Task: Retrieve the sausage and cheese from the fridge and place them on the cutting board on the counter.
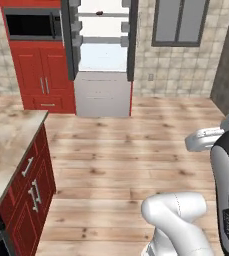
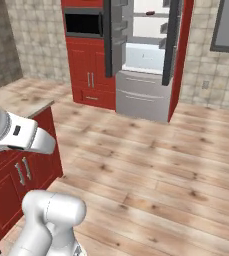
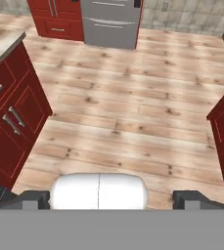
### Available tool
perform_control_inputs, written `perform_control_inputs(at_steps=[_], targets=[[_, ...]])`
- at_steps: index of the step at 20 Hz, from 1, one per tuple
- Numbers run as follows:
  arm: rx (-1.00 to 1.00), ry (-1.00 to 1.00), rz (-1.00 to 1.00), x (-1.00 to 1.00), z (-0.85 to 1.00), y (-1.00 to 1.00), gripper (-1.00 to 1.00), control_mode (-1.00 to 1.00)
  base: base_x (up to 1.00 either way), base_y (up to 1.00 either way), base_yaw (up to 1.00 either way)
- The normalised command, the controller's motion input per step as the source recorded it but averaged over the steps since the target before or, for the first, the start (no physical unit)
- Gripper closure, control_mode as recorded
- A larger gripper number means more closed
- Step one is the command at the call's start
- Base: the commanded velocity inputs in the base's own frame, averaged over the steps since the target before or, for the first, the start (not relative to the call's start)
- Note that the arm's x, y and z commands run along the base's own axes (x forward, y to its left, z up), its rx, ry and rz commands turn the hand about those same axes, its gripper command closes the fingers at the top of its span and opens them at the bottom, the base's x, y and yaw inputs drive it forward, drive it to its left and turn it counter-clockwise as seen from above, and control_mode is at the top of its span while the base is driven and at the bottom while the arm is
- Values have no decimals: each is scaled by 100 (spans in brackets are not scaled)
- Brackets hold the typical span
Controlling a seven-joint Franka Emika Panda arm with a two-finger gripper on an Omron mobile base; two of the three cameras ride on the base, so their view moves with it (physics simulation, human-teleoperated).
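The fridge stands at the far wall with both upper doors swung open, its lit white shelves showing and its grey drawers closed at the base. A small dark item sits on the top shelf, too small to identify. The tabletop lies well apart from the fridge, across bare wooden floor, on red cabinets. The hand is released, its 2 finger tips spread wide over the floor, grasping nothing. A microwave sits beside the fridge.
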Motion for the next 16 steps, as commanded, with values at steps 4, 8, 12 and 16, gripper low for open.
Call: perform_control_inputs(at_steps=[4, 8, 12, 16], targets=[[0, 0, 0, 0, 0, 0, -100, 100, 100, 21, -5], [0, 0, 0, 0, 0, 0, -100, 100, 100, 27, -3], [0, 0, 0, 0, 0, 0, -100, 100, 100, 12, -3], [0, 0, 0, 0, 0, 0, -100, 100, 100, 11, -5]])
